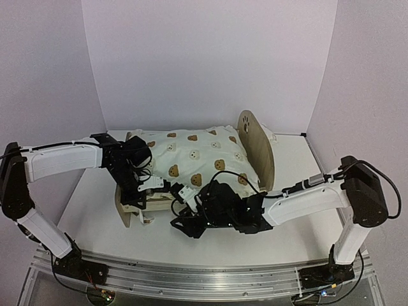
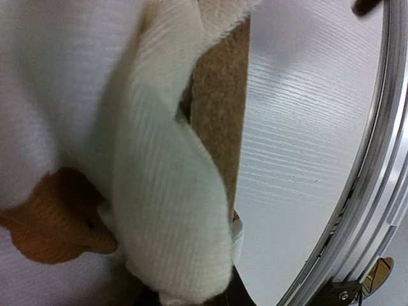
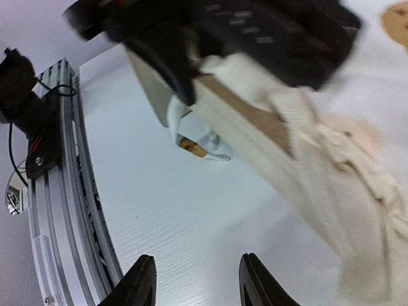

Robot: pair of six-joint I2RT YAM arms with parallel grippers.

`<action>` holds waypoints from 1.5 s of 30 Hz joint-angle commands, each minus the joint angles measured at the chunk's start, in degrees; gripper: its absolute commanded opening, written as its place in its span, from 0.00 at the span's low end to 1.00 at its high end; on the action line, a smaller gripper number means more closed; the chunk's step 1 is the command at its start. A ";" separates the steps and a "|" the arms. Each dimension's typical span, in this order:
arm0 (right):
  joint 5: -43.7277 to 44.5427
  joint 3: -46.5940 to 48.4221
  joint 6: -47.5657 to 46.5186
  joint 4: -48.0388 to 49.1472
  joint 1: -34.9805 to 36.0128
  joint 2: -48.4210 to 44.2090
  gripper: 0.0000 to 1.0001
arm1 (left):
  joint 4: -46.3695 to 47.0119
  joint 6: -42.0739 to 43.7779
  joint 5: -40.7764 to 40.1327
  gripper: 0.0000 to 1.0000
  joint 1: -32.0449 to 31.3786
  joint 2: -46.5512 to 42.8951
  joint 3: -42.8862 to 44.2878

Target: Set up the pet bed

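The pet bed (image 1: 258, 152), a small light-wood frame with a rounded headboard bearing a paw-print cutout, stands at the middle of the white wood-grain table (image 1: 95, 213). In the overhead view its headboard lies toward 3 o'clock and its lower end toward 9 o'clock. A cream ruffled bedding with brown bear faces (image 1: 197, 158) lies over the frame and covers most of it, and its ruffle hangs over the side rail at 6 o'clock. The left gripper (image 1: 146, 183) is at the bed's 8 o'clock corner, set in among the ruffle and the wooden edge. Its wrist camera is filled with cream fabric and wood, and the jaws are nearly closed, pinching the fabric. The right gripper (image 1: 186, 223) sits low over the table just beside the bed's 6 o'clock rail. Its black fingertips (image 3: 141, 284) stand apart with only bare table between them, holding nothing. A silver aluminium rail (image 1: 204, 275) runs along the table's 6 o'clock edge.
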 commanded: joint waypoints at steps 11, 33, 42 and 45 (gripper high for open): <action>10.50 10.69 -19.62 30.19 3.91 23.29 0.52 | -13.90 -5.37 5.70 0.00 0.21 2.24 25.37; 26.15 33.20 -14.53 32.87 2.79 44.47 0.57 | -17.94 -9.87 10.24 0.00 0.26 6.01 39.03; 26.54 40.80 -14.03 33.45 1.30 48.70 0.55 | -18.06 -10.65 12.66 0.00 0.23 6.73 41.02; 26.49 43.01 -13.81 33.41 1.03 50.02 0.45 | -18.02 -10.81 13.10 0.00 0.23 6.78 41.49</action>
